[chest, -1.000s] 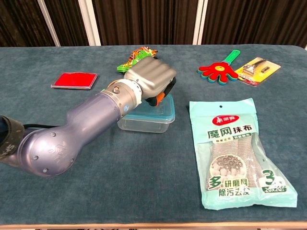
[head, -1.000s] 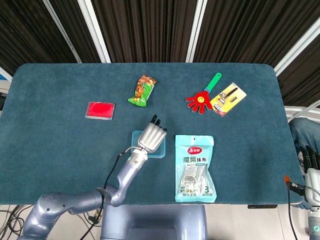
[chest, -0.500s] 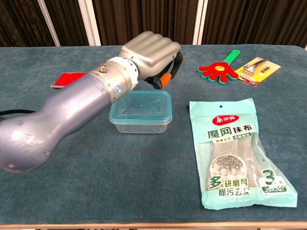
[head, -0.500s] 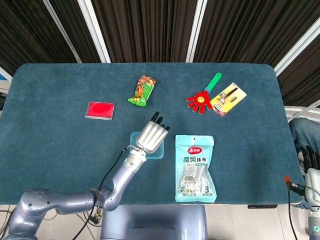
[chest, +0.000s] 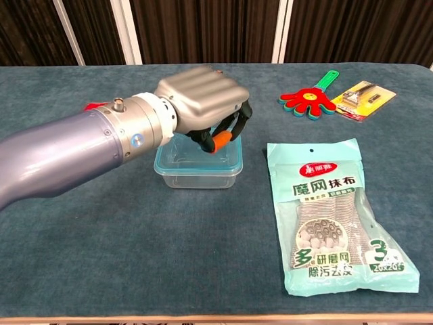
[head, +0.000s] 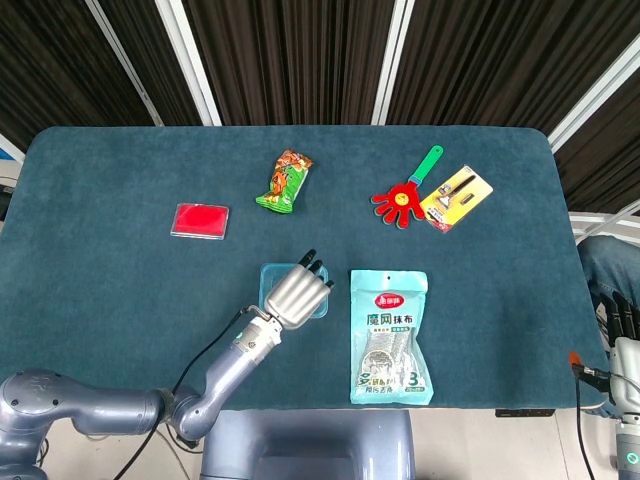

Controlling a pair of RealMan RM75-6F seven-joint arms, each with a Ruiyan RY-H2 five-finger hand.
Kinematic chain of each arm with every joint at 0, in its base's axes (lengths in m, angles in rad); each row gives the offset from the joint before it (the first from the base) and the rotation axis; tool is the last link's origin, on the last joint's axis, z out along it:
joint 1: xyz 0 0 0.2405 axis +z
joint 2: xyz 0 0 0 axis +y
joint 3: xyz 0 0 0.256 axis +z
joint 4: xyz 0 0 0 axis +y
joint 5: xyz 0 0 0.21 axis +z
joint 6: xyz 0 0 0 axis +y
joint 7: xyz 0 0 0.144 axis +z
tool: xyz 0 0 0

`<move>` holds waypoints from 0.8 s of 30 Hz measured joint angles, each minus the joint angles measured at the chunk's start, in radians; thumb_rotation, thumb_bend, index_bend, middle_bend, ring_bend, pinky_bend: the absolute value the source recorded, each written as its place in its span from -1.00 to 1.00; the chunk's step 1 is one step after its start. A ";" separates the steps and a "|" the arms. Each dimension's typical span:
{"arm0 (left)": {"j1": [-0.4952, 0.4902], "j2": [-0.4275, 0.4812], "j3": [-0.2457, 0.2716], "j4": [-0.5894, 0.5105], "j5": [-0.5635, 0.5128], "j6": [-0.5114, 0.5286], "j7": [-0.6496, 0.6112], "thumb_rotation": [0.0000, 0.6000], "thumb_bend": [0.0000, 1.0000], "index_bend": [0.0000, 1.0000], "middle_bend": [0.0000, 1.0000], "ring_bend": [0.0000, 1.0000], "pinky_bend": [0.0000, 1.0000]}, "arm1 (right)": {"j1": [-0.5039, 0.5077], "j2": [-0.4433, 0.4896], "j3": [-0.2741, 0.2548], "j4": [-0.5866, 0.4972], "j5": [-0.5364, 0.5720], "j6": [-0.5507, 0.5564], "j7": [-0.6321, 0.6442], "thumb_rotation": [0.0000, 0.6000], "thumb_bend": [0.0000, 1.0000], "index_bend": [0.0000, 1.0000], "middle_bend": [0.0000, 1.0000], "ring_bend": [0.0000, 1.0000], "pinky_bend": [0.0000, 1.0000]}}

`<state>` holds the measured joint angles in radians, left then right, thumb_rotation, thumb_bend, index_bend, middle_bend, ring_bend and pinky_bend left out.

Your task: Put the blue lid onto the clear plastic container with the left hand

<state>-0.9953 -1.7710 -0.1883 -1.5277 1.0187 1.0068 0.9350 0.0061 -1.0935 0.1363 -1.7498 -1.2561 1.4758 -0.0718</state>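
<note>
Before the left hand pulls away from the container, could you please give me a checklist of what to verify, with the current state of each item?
1. Blue lid sits on the clear plastic container: ok, it covers the top in the chest view.
2. Lid pressed down all round: cannot tell, the left hand hides the far edge.
3. Left hand holds nothing: ok, its fingers curl above the lid with nothing in them.
4. Container upright on the table: ok.
5. Scrubber pack apart from the container: ok, bare cloth between them.
6. Right hand out of the way: ok, at the table's right edge in the head view.
</note>
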 measured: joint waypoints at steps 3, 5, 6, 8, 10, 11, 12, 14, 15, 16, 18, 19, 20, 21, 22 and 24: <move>-0.002 0.005 0.010 -0.010 -0.024 -0.002 0.021 1.00 0.08 0.40 0.24 -0.47 -0.68 | 0.001 0.001 0.000 -0.003 0.002 -0.002 -0.001 1.00 -0.32 -1.00 -0.97 -1.00 -1.00; -0.004 0.005 0.018 -0.012 -0.037 0.000 0.032 1.00 0.08 0.40 0.24 -0.47 -0.68 | 0.001 0.002 0.000 -0.004 0.004 -0.004 -0.002 1.00 -0.32 -1.00 -0.97 -1.00 -1.00; -0.005 0.005 0.021 -0.012 -0.040 0.001 0.035 1.00 0.08 0.40 0.24 -0.47 -0.68 | 0.001 0.003 0.001 -0.005 0.004 -0.004 -0.002 1.00 -0.32 -1.00 -0.97 -1.00 -1.00; -0.007 0.004 0.028 -0.011 -0.046 0.001 0.040 1.00 0.08 0.41 0.24 -0.47 -0.68 | 0.002 0.003 0.001 -0.007 0.004 -0.004 -0.003 1.00 -0.32 -1.00 -0.97 -1.00 -1.00; -0.009 0.002 0.033 -0.008 -0.048 0.002 0.042 1.00 0.08 0.41 0.24 -0.47 -0.68 | 0.001 0.003 0.000 -0.005 0.003 -0.004 -0.003 1.00 -0.32 -1.00 -0.97 -1.00 -1.00; -0.010 0.000 0.036 -0.007 -0.048 0.003 0.041 1.00 0.08 0.41 0.24 -0.47 -0.68 | 0.002 0.003 0.000 -0.006 0.003 -0.004 -0.003 1.00 -0.32 -1.00 -0.97 -1.00 -1.00; -0.010 -0.001 0.037 -0.006 -0.048 0.002 0.039 1.00 0.08 0.41 0.24 -0.47 -0.68 | 0.002 0.004 0.000 -0.006 0.003 -0.005 -0.004 1.00 -0.32 -1.00 -0.97 -1.00 -1.00; -0.010 -0.003 0.042 -0.006 -0.048 -0.001 0.032 1.00 0.08 0.41 0.24 -0.47 -0.68 | 0.002 0.004 0.000 -0.006 0.002 -0.004 -0.005 1.00 -0.32 -1.00 -0.97 -1.00 -1.00; -0.010 -0.003 0.045 -0.006 -0.049 -0.002 0.029 1.00 0.08 0.41 0.24 -0.47 -0.68 | 0.002 0.004 0.000 -0.006 0.002 -0.004 -0.004 1.00 -0.32 -1.00 -0.97 -1.00 -1.00; -0.011 -0.004 0.047 -0.005 -0.049 -0.003 0.028 1.00 0.08 0.41 0.24 -0.47 -0.67 | 0.001 0.003 -0.001 -0.006 0.001 -0.003 -0.004 1.00 -0.32 -1.00 -0.97 -1.00 -1.00; -0.011 -0.006 0.051 0.000 -0.049 -0.001 0.027 1.00 0.08 0.41 0.24 -0.47 -0.67 | 0.000 0.003 -0.002 -0.005 0.000 -0.003 -0.002 1.00 -0.32 -1.00 -0.97 -1.00 -1.00; -0.011 -0.007 0.051 0.000 -0.051 0.000 0.026 1.00 0.08 0.41 0.24 -0.47 -0.67 | 0.000 0.003 -0.002 -0.004 -0.001 -0.003 -0.002 1.00 -0.32 -1.00 -0.97 -1.00 -1.00; -0.011 -0.007 0.052 0.001 -0.054 0.000 0.024 1.00 0.08 0.41 0.24 -0.47 -0.67 | 0.001 0.003 -0.001 -0.004 -0.001 -0.003 -0.002 1.00 -0.32 -1.00 -0.97 -1.00 -1.00; -0.010 -0.007 0.052 0.001 -0.056 0.000 0.023 1.00 0.08 0.41 0.24 -0.47 -0.67 | 0.000 0.003 -0.002 -0.004 -0.001 -0.003 -0.002 1.00 -0.32 -1.00 -0.97 -1.00 -1.00; -0.010 -0.007 0.054 0.002 -0.057 0.001 0.023 1.00 0.08 0.41 0.24 -0.47 -0.67 | -0.001 0.002 -0.004 -0.002 -0.002 -0.002 -0.001 1.00 -0.32 -1.00 -0.97 -1.00 -1.00; -0.008 -0.006 0.057 0.003 -0.059 0.002 0.020 1.00 0.08 0.41 0.24 -0.47 -0.68 | -0.002 0.000 -0.005 0.001 -0.003 -0.002 0.001 1.00 -0.32 -1.00 -0.97 -1.00 -1.00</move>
<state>-1.0037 -1.7773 -0.1313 -1.5242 0.9596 1.0089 0.9550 0.0046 -1.0930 0.1318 -1.7486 -1.2596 1.4741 -0.0713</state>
